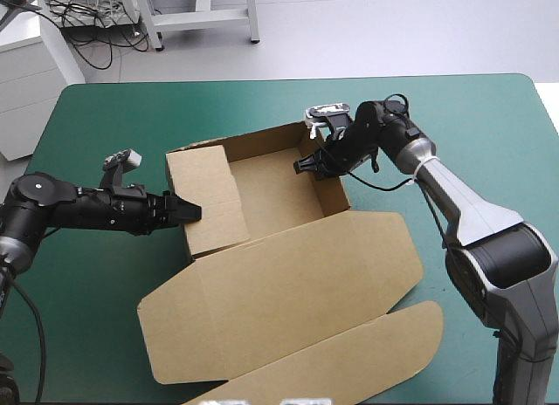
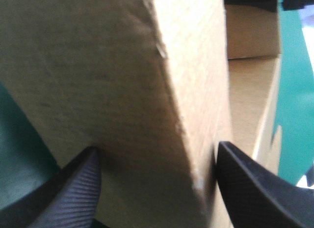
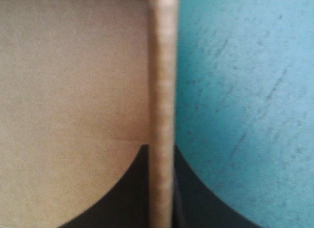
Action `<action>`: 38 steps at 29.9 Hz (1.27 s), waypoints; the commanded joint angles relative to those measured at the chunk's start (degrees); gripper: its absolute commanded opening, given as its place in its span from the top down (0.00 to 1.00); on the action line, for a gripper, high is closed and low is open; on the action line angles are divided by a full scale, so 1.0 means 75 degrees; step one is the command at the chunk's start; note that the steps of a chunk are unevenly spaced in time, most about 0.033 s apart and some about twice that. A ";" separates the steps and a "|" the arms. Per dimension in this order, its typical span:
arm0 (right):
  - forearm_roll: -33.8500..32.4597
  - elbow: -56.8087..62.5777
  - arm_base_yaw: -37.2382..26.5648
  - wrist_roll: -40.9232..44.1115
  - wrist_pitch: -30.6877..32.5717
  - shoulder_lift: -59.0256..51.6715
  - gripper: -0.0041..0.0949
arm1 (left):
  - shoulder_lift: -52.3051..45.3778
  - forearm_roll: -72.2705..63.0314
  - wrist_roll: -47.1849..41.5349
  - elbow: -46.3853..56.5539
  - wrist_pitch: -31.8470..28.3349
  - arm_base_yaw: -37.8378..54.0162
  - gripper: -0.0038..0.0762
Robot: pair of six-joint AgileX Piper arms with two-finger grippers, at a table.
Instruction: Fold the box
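**Box (image 1: 275,195) half raised at mid-table**

Brown, on the teal-green cover (image 1: 96,117), in the form of an open tray: left, far and right walls up. Lid (image 1: 288,283) flat toward the near edge, with the rounded tuck flap (image 1: 349,361) nearest of all. Left wall (image 1: 205,200) broad and tilted inward over the tray's floor.

Left gripper (image 1: 190,211) at the near part of that wall, coming in from the left. Black fingers (image 2: 68,193) spread wide, one on either side of the board, not closed upon it.

Right gripper (image 1: 304,165) at the right wall (image 1: 334,191), close to the far right corner. Clenched on the wall's top edge, with one finger inside the tray and the other outside, over the cover.
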 commanded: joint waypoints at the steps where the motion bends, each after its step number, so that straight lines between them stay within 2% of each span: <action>1: 0.0342 -0.0224 0.0316 0.0405 -0.0592 -0.0473 0.98 | -0.0229 0.0667 -0.0907 -0.0196 -0.0482 -0.0188 0.36; 6: 0.0149 -0.0224 0.0560 0.0687 -0.0719 -0.0473 0.98 | -0.0229 0.1709 -0.1859 -0.0196 -0.1335 -0.0870 0.36; 10: 0.0038 -0.0224 0.0592 0.0732 -0.0535 -0.0473 0.98 | -0.0229 0.1808 -0.2237 -0.0196 -0.2046 -0.1381 0.36; 12: -0.0175 -0.0224 0.0592 0.0772 -0.0397 -0.0473 0.98 | -0.0229 0.1808 -0.2488 -0.0196 -0.2315 -0.1569 0.40; 18: -0.0549 -0.0224 0.0592 0.0962 -0.0225 -0.0473 0.98 | -0.0215 0.2406 -0.3116 -0.0196 -0.2776 -0.1929 0.62; 23: -0.0470 -0.0224 0.0592 0.0962 -0.0225 -0.0473 0.98 | -0.0186 0.3775 -0.3667 -0.0196 -0.2686 -0.2271 0.73; 26: -0.0470 -0.0224 0.0592 0.0962 -0.0197 -0.0473 0.98 | -0.0186 0.4446 -0.3667 -0.0196 -0.2632 -0.2512 0.95; 34: -0.0553 -0.0224 0.0592 0.0916 -0.0080 -0.0487 0.98 | -0.0181 0.4874 -0.4165 -0.0390 -0.2953 -0.2664 0.96; 38: -0.0973 -0.0224 0.0592 0.0916 0.0159 -0.0501 0.98 | 0.0070 0.5336 -0.4370 -0.1011 -0.2543 -0.2664 0.96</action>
